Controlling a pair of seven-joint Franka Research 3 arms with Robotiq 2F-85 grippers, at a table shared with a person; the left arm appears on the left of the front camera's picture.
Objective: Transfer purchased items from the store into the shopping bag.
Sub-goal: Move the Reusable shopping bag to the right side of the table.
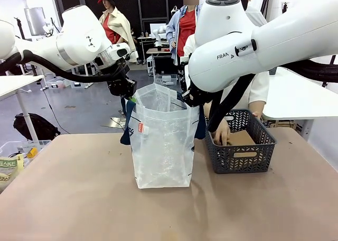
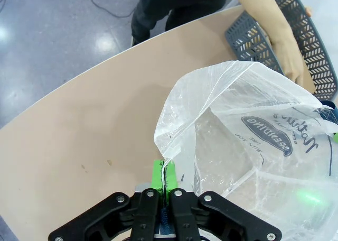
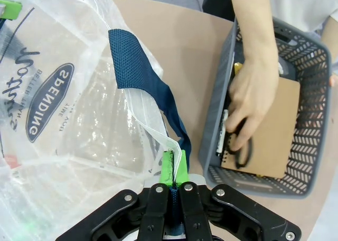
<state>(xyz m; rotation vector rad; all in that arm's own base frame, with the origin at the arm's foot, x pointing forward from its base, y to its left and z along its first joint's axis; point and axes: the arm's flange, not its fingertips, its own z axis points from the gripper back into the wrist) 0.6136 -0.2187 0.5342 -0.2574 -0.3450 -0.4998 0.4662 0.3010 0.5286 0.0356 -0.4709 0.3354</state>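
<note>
Beige table (image 1: 74, 198), crinkly translucent shopping bag (image 1: 161, 146)

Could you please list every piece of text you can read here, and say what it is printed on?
"SPENDING": in the dark oval on the shopping bag.
"FRA": partly hidden, on the right arm.
Too small or blurred: the script lettering beside the oval, and the red label.

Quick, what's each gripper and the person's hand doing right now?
Left gripper: shut on the shopping bag rim.
Right gripper: shut on the bag's opposite rim.
Person's hand: inside the basket, grip unclear.
</note>
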